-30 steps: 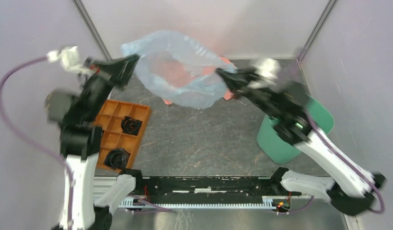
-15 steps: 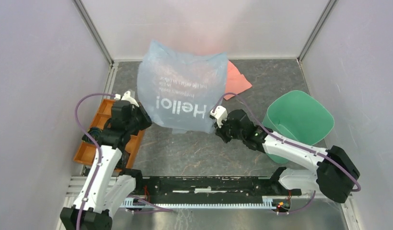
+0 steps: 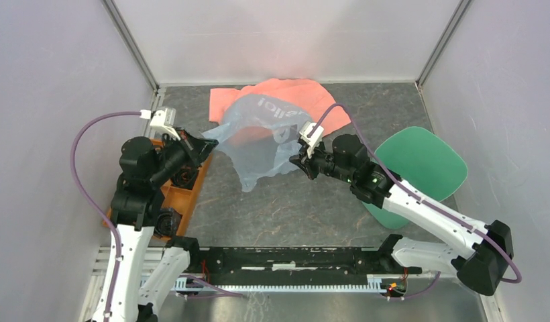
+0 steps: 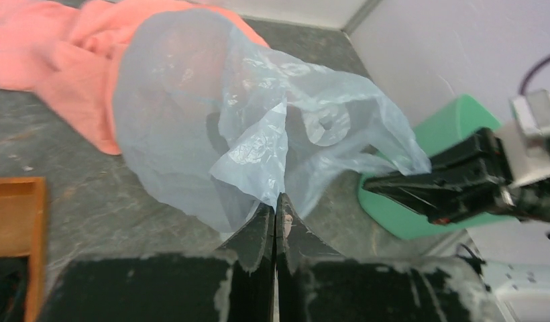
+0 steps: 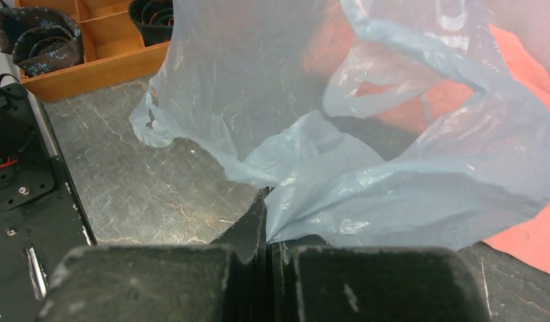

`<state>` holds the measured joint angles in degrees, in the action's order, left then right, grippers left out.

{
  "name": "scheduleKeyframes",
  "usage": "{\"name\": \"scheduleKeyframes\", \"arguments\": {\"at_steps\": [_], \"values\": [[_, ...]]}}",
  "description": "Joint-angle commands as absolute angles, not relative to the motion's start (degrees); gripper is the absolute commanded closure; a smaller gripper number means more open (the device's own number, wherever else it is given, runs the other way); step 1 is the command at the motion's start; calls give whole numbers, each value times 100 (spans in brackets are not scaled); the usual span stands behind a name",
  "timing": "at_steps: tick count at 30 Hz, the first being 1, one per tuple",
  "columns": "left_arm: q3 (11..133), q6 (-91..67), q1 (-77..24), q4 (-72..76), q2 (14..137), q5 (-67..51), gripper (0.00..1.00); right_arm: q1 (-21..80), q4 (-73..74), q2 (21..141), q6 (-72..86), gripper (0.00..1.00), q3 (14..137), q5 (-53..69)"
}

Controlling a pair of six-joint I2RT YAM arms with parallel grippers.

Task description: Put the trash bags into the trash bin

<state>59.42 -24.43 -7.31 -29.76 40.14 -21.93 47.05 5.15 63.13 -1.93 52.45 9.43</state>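
The pale blue-grey trash bag hangs stretched between my two grippers above the table, its white lettering at the top. My left gripper is shut on the bag's left edge; the left wrist view shows film pinched at the fingertips. My right gripper is shut on the bag's right edge; the right wrist view shows film coming out of the shut jaws. The green trash bin stands at the right, partly behind the right arm, and shows in the left wrist view.
A salmon-pink cloth lies on the table behind and under the bag. An orange compartmented tray with dark rolled items sits at the left under the left arm, also in the right wrist view. Grey walls close in three sides.
The bag has dropped from a wide upright spread to a lower, crumpled hang. Both grippers have moved down, still gripping the bag.
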Motion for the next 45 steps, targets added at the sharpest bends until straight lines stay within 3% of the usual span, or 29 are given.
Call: {"name": "scheduleKeyframes", "arguments": {"at_steps": [1, 5, 11, 13, 15, 22, 27, 35, 38, 40, 42, 43, 44, 45], "values": [[5921, -2480, -725, -2387, 4237, -3552, 98, 4710, 328, 6316, -122, 99, 5229, 1260], [5383, -3741, -1018, -921, 4377, -4118, 98, 4713, -400, 6438, 365, 99, 5212, 1886], [5550, -3603, -3423, -613, 5018, -2616, 98, 4816, -1409, 6758, 1187, 91, 5126, 2517], [5701, -3488, -3772, -769, 5322, -2279, 98, 4842, -1492, 6734, 1206, 87, 5070, 2459], [5688, -3530, -3805, -719, 5365, -2228, 98, 4850, -1485, 6627, 1142, 81, 4976, 2375], [5642, -3550, -3806, -515, 5341, -2169, 98, 4928, -1806, 6168, 677, 43, 4412, 2588], [5693, -3333, -3806, -765, 5263, -1952, 98, 4932, -2047, 5884, 635, 24, 4166, 2290], [5654, -3580, -3807, -502, 5418, -2224, 98, 5239, -2475, 6226, 939, 18, 4330, 1745], [5656, -3781, -3821, -215, 5576, -2496, 98, 5523, -2532, 6366, 938, 19, 4386, 1009], [5698, -3789, -3845, -194, 5654, -2600, 98, 5575, -2673, 6447, 953, 30, 4401, 874], [5740, -3695, -3842, -271, 5635, -2595, 98, 5577, -2668, 6503, 945, 56, 4455, 857], [5766, -3639, -3841, -336, 5593, -2562, 95, 5579, -2659, 6492, 952, 76, 4441, 751], [5803, -3543, -3841, -435, 5539, -2511, 85, 5573, -2645, 6464, 1025, 95, 4401, 592], [5858, -3409, -3841, -627, 5470, -2375, 72, 5567, -2535, 6418, 1173, 100, 4386, 262]]}}
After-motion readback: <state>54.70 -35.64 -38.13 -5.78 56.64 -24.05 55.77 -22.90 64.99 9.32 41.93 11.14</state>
